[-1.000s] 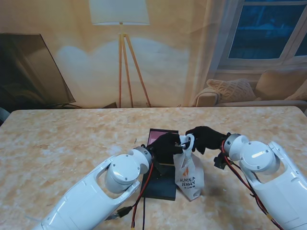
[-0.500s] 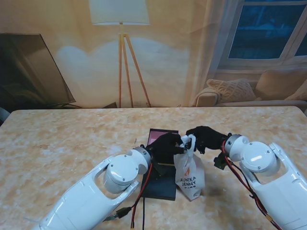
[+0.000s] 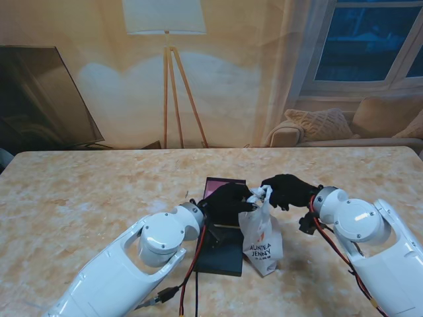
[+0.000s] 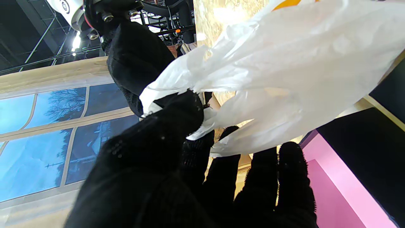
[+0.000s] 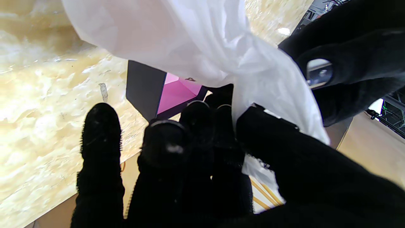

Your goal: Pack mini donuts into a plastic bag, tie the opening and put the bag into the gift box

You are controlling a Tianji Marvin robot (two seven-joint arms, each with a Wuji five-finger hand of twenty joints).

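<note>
While both arms meet over the middle of the table [image 3: 79,191], the left hand [image 3: 228,201] and right hand [image 3: 285,190] each pinch the bunched top of the white plastic bag [image 3: 261,234], fingers closed on the plastic. Bag hangs betw. the 2 hands, its body sagging toward the robot w/ orange print and dark lettering on the side facing the stand cam; its lower end is at the table just right of the gift box [image 3: 220,254]. Whether it rests on the table or hangs just clear, can't tell.

Left wrist view: thumb and 1st fingers [image 4: 177,117] clamp a twisted strip of plastic bag [image 4: 284,69]; other fingers stay loosely extended under it. Gift box [image 4: 332,190] shows pink lining w/ dark wall, just beside the hand.

Right wrist view: right hand [image 5: 240,158] grips a gathered neck of plastic bag [image 5: 202,41] betw. thumb and fingers, 1 finger apart from the rest. Gift box [image 5: 148,88] lies open beyond, pink inside. Donuts not visible through the plastic.

Gift box sits dark and flat, partly under the left hand in stand view.
</note>
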